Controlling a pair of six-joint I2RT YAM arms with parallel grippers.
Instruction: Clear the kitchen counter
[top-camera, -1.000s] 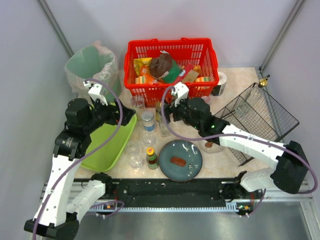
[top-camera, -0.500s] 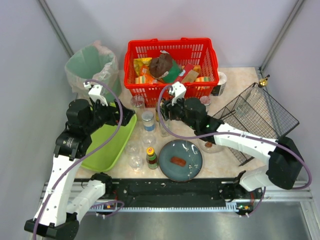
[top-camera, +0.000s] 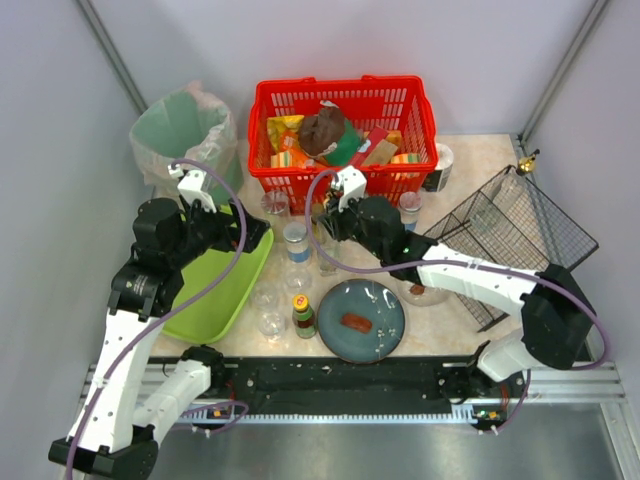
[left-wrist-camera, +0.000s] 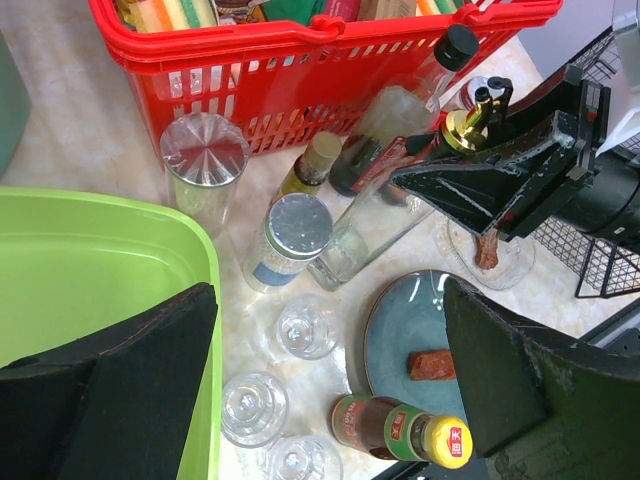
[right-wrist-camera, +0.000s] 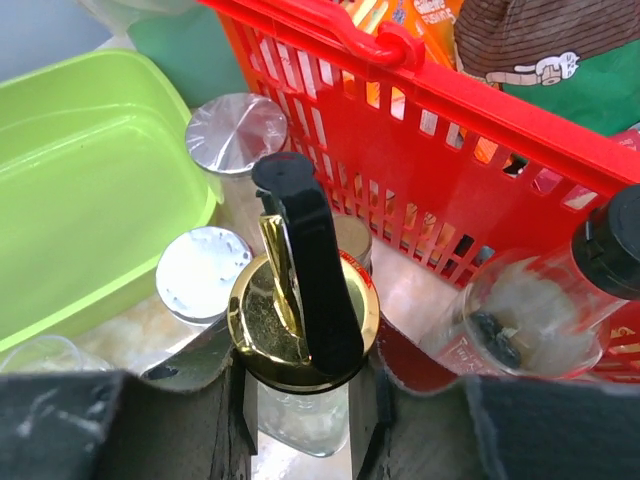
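The pale marble kitchen counter (top-camera: 478, 160) carries bottles, jars, glasses and a plate. My right gripper (top-camera: 335, 222) is shut on the neck of a clear glass bottle (right-wrist-camera: 305, 425) with a gold cap and black pour spout (right-wrist-camera: 300, 325). The bottle stands just in front of the red basket (top-camera: 345, 100). It also shows in the left wrist view (left-wrist-camera: 372, 222). My left gripper (left-wrist-camera: 320, 390) is open and empty. It hangs over the right rim of the lime-green tray (top-camera: 215, 290), behind several small glasses (left-wrist-camera: 305, 327) and a yellow-capped sauce bottle (left-wrist-camera: 400, 430).
Two silver-lidded jars (top-camera: 296, 240) stand left of the held bottle. A blue plate (top-camera: 380, 305) holds a brown food piece (top-camera: 356, 322). A black-capped bottle (right-wrist-camera: 530, 310) leans by the basket. A wire rack (top-camera: 520, 235) lies at the right and a lined bin (top-camera: 180, 130) at the back left.
My right gripper has moved left and down around the gold-capped bottle's neck. The left arm has not moved.
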